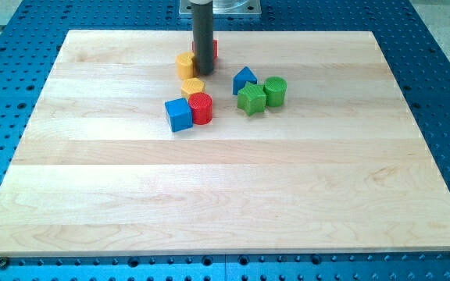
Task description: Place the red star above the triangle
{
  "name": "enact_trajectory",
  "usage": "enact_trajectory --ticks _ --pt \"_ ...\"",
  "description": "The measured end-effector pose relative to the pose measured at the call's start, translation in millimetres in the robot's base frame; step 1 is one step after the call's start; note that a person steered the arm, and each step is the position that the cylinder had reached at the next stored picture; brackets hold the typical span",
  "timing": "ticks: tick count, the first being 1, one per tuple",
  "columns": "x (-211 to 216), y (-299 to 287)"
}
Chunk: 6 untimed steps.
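On the pale wooden table (225,195), ribbed plastic blocks cluster near the view's top. There is no hand, only a smooth dark rod; my tip (204,72) rests just right of a yellow block (184,64). The red star (213,48) peeks out behind the rod, near the top edge. The blue triangle (244,79) sits right of my tip, beside a green star (250,100) and a green cylinder (276,90). A yellow hexagon (193,86), a red cylinder (201,107) and a blue cube (178,114) lie below.

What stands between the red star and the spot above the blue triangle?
Nothing visible. The red star peeks out behind my rod, my tip beside the yellow block. The board above the blue triangle is bare.
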State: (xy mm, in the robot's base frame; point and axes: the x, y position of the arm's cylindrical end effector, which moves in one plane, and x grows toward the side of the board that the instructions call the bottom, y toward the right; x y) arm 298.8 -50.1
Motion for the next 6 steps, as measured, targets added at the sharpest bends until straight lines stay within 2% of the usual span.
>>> enact_trajectory --ticks 1,2,3,4,5,6 --pt "-15.2 -18.9" --pt "-69.3 5.5" --pt "-80.1 33.4" --pt "-27.0 48.9" --pt "-32.7 66.9" --pt "-15.9 175.7"
